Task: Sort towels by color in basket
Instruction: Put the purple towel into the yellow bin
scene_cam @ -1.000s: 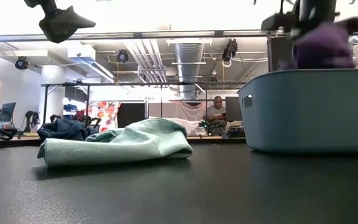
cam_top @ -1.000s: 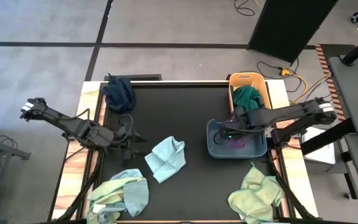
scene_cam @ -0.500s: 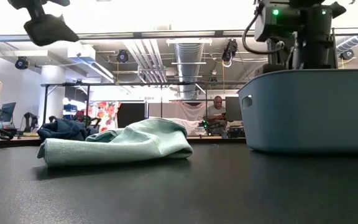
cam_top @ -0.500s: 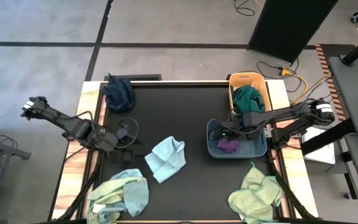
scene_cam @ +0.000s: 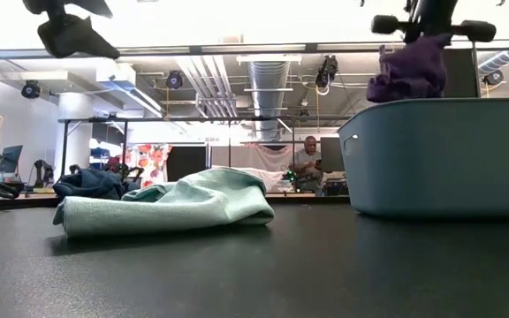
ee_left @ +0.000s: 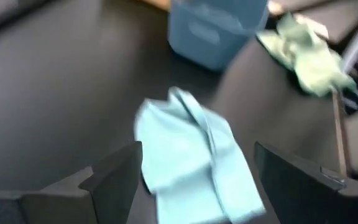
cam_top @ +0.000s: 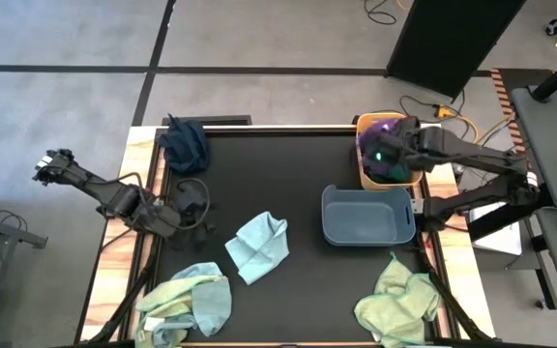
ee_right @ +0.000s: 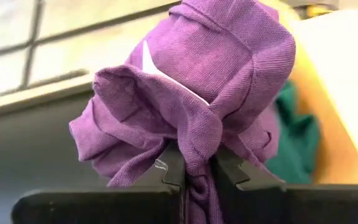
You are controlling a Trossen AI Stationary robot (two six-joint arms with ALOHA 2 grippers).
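Note:
My right gripper (ee_right: 195,169) is shut on a purple towel (cam_top: 383,155) above the yellow bin (cam_top: 406,130) at the far right. A dark green towel (ee_right: 296,144) lies in that bin. The blue bin (cam_top: 367,215) stands just in front of it. My left gripper (ee_left: 197,180) is open and empty, above the table's left side (cam_top: 196,208). A light blue towel (cam_top: 259,246) lies at the table's middle, a navy towel (cam_top: 184,145) at the far left, a pale green and light blue pile (cam_top: 187,304) at the near left, and a pale yellow-green towel (cam_top: 399,300) at the near right. My right gripper pinches a gathered bunch of the purple towel's folds (ee_right: 194,149) between its two fingers, several layers together. The fingers come from above. The towel hangs crumpled below the gripper (scene_cam: 409,75), lifted clear of both bins.
The black table top (cam_top: 278,174) has bare room between the towels. The blue bin's wall (scene_cam: 440,155) fills the right of the low view. Cables lie on the floor beyond the far right corner. A person (scene_cam: 307,159) sits far off in the room.
My right gripper has risen out of the blue bin with the purple towel and gone toward the table's far edge, over the yellow bin. The towel is lifted clear and the blue bin now shows bare.

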